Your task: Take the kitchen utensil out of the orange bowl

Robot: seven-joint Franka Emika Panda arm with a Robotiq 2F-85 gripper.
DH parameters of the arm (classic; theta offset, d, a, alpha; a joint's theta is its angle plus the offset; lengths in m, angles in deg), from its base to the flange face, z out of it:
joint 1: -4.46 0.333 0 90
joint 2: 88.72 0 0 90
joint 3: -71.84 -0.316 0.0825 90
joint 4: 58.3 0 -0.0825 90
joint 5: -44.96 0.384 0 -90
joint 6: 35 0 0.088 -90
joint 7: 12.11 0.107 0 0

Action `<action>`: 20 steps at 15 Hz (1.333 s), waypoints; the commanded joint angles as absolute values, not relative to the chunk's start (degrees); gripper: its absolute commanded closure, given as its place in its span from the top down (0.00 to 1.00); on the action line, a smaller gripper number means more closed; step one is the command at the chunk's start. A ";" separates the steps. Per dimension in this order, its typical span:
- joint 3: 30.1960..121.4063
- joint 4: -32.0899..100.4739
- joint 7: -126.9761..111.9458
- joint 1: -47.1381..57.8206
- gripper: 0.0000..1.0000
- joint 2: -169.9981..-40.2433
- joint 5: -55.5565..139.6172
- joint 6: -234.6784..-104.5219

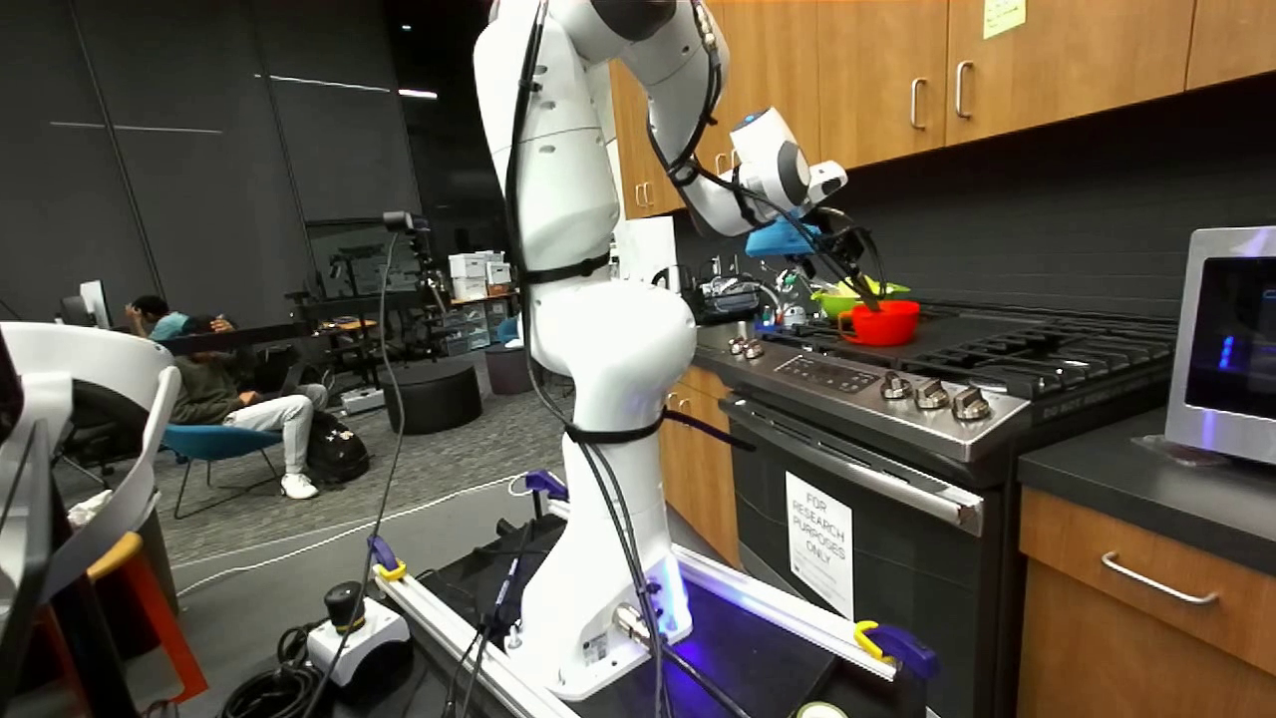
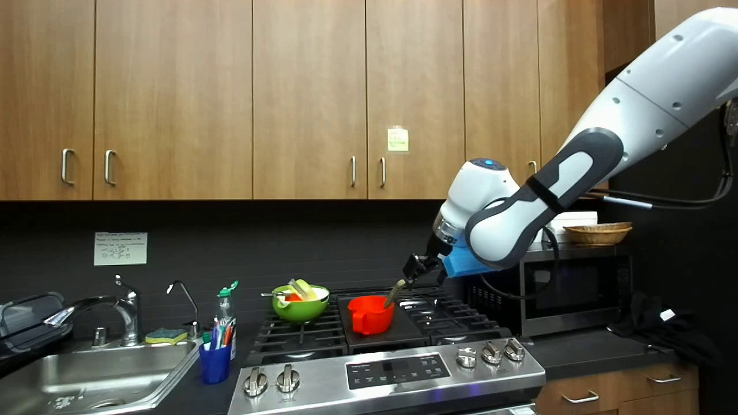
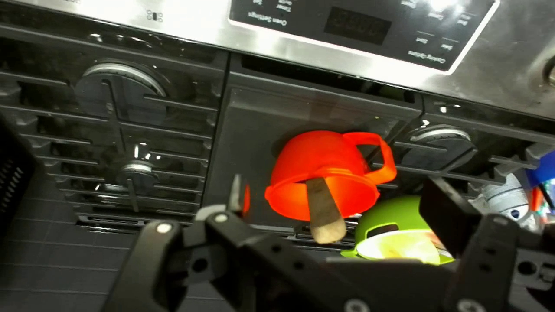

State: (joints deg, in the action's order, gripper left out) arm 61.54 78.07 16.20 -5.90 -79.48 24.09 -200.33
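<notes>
The orange bowl (image 2: 372, 320), bright red-orange with a side handle, sits on the dark centre plate of the stove; it also shows in an exterior view (image 1: 885, 325). A kitchen utensil (image 3: 326, 212) leans in it, its flat brownish handle with a paler end sticking out over the rim. The utensil's lower part is hidden inside the bowl (image 3: 318, 151). My gripper (image 3: 342, 203) is open above the bowl, fingers wide apart. In the wrist view the handle appears in the gap between them, touching neither finger. In an exterior view the gripper (image 2: 424, 275) hangs by the handle's upper end.
A green bowl (image 2: 300, 311) holding several items stands on the grates beside the orange bowl, near one finger in the wrist view. A blue cup (image 2: 215, 364) of pens is by the sink (image 2: 190, 351). A microwave (image 2: 576, 323) stands past the stove, under the arm. Cabinets (image 2: 415, 86) hang above.
</notes>
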 commanded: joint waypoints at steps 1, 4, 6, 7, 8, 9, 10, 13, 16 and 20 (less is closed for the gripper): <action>59.84 76.22 22.65 -9.30 1.00 -81.85 15.59 -200.81; 59.61 75.54 25.64 -9.07 1.00 -82.55 12.49 -200.37; 59.49 75.25 26.84 -8.92 1.00 -82.95 11.35 -200.57; 59.34 75.19 27.55 -8.98 1.00 -83.04 10.67 -200.69; 59.15 74.98 28.49 -9.32 1.00 -83.06 9.13 -201.02; 59.17 74.55 28.92 -9.42 1.00 -83.24 7.91 -201.11; 59.21 73.99 29.73 -9.54 1.00 -83.50 6.23 -201.19; 59.36 73.02 31.91 -9.59 1.00 -83.38 2.38 -201.67; 59.65 71.66 31.30 -8.66 1.00 -83.42 4.38 -203.16; 57.96 65.23 33.59 -7.59 1.00 -87.21 4.42 -200.14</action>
